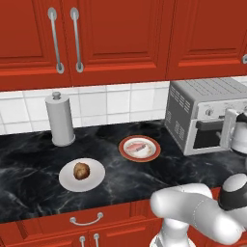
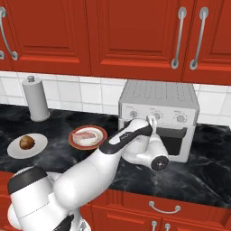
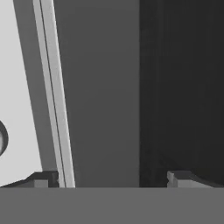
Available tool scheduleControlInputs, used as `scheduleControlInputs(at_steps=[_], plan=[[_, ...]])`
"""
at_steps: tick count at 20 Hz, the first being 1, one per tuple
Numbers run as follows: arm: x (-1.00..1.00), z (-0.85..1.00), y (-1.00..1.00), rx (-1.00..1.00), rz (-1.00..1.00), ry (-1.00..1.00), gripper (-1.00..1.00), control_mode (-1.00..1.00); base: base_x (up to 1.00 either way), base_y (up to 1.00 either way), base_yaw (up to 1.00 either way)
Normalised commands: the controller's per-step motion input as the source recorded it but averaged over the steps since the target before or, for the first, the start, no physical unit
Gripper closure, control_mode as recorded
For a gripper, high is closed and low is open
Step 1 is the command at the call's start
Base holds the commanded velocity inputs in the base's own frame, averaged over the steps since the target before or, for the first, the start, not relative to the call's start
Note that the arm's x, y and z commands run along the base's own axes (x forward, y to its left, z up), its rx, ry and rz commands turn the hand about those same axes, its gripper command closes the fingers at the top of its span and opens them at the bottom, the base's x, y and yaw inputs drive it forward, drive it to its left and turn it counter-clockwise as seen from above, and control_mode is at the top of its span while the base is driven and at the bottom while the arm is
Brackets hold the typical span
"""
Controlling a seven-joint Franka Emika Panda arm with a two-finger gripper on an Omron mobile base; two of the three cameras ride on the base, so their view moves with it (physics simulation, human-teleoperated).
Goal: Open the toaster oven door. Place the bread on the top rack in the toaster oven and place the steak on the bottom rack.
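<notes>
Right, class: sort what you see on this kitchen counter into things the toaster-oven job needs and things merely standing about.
Needed for the job:
- toaster oven, its door shut
- bread on a white plate
- steak on a red-rimmed plate
- gripper, open at the oven front

Standing about:
- paper towel holder
- wall cabinets

a black marble counter (image 1: pixel 29 159) with pale veins runs along a white tiled wall. near the back edge toward the left end stands a grey upright paper towel holder (image 1: pixel 60 119). close to the front edge sits a white plate (image 1: pixel 82 174), and just right of it, nearer the middle, a red-rimmed plate (image 1: pixel 140 148); the two are apart. at the right end, against the back edge, rests the toaster oven (image 1: pixel 202 115), silver-grey with side vents, well clear of both plates.
</notes>
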Motion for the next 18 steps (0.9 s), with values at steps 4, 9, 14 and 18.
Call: scheduleControlInputs(at_steps=[4, 9, 14, 18], plan=[[0.17, 0.00, -0.01, 0.00, 0.00, -0.22, -1.00, -1.00, 0.00, 0.00, 0.00], [0.18, 0.00, -0.03, 0.00, 0.00, -0.19, -1.00, -1.00, 0.00, 0.00, 0.00], [0.11, 0.06, -0.01, 0.00, 0.00, -0.14, 1.00, -1.00, 0.00, 0.00, 0.00], [0.04, 0.17, -0.02, 0.00, 0.00, -0.09, 1.00, -1.00, 0.00, 0.00, 0.00]])
